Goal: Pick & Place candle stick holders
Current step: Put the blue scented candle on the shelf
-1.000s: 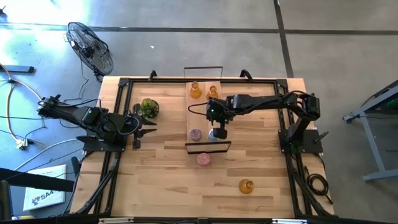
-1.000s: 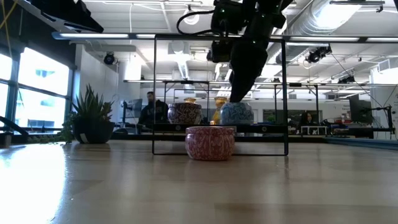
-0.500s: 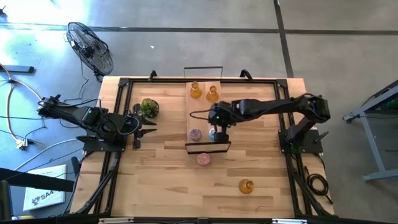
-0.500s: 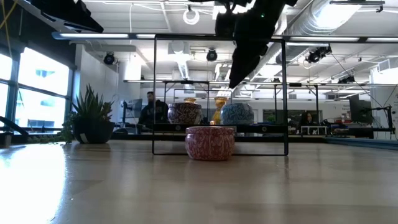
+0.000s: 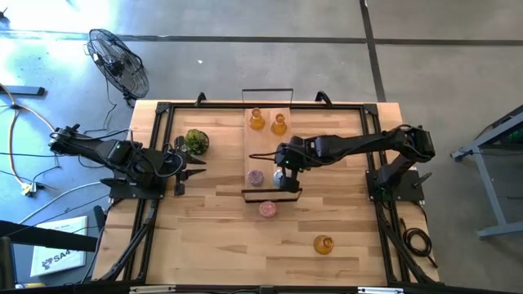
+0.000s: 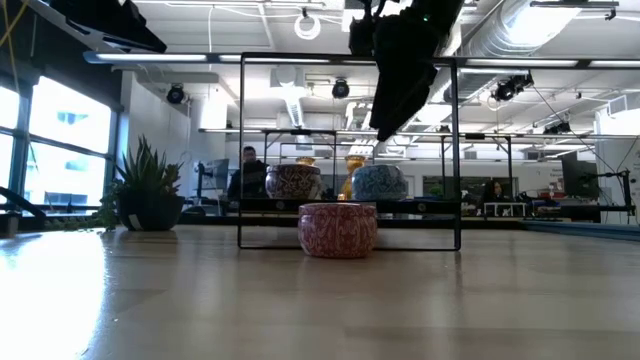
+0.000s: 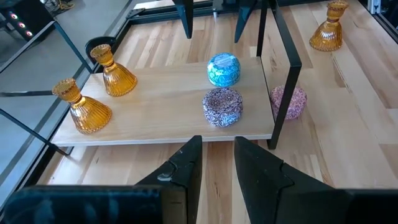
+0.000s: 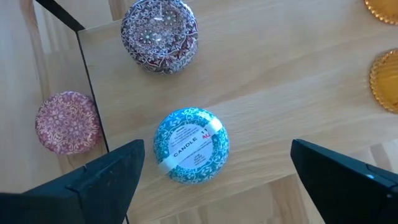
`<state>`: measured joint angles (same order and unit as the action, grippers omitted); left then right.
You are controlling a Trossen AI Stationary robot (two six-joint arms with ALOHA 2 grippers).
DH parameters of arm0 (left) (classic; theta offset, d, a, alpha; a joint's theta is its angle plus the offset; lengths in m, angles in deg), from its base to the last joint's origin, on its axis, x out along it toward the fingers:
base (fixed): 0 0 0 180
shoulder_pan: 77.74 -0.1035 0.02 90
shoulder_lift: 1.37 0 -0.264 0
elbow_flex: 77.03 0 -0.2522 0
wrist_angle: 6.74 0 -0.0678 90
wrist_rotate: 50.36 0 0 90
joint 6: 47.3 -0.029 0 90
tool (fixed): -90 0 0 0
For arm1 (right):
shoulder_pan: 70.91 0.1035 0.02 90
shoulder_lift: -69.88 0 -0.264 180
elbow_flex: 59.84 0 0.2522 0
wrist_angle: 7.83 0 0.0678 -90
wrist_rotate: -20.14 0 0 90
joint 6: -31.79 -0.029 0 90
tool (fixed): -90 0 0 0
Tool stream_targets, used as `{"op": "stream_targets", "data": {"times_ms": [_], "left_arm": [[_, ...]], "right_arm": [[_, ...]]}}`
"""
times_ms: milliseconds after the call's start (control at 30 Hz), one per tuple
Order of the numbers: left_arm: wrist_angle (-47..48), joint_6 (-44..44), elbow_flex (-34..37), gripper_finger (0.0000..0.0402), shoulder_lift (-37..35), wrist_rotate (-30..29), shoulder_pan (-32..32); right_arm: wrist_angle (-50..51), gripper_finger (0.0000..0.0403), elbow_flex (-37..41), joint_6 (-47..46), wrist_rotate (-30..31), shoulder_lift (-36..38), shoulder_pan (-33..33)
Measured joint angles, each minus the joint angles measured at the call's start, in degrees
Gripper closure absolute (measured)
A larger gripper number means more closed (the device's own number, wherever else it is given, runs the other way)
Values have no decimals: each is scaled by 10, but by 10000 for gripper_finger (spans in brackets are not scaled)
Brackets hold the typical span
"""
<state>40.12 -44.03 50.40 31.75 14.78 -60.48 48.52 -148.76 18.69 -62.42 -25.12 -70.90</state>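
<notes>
The light-blue low round holder (image 8: 189, 146) stands on its base on the pale wooden shelf board (image 7: 155, 109), next to a pink patterned one (image 8: 160, 28). Two amber holders (image 7: 114, 71) (image 7: 81, 109) stand at the board's far end. A second pink holder (image 5: 267, 209) and a third amber one (image 5: 324, 244) stand on the table. My right gripper (image 8: 217, 154) hangs wide open above the blue holder, clear of it; the low view (image 6: 395, 100) shows the gap. My left gripper (image 7: 216, 163) waits at the table's left, slightly open and empty.
A thin black frame (image 7: 283, 68) rises around the shelf board, with a post between the blue holder and the pink one on the table. A green potted plant (image 5: 195, 141) stands beside my left gripper. A fan (image 5: 118, 61) stands on the floor beyond the far left corner.
My right gripper has risen from the light-blue holder, which stays standing on the shelf board. The gripper now hangs well above it.
</notes>
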Motion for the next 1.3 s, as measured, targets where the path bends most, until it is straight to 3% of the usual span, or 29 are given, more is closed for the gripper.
{"op": "stream_targets", "data": {"times_ms": [600,1100,1300], "left_arm": [[0,0,0,310,0,0,0],[0,0,0,310,0,0,0],[0,0,0,310,0,0,0]], "right_arm": [[-15,3,0,29,12,-11,2],[-13,3,1,59,-72,-12,-46],[-10,3,0,62,-74,-12,-49]]}}
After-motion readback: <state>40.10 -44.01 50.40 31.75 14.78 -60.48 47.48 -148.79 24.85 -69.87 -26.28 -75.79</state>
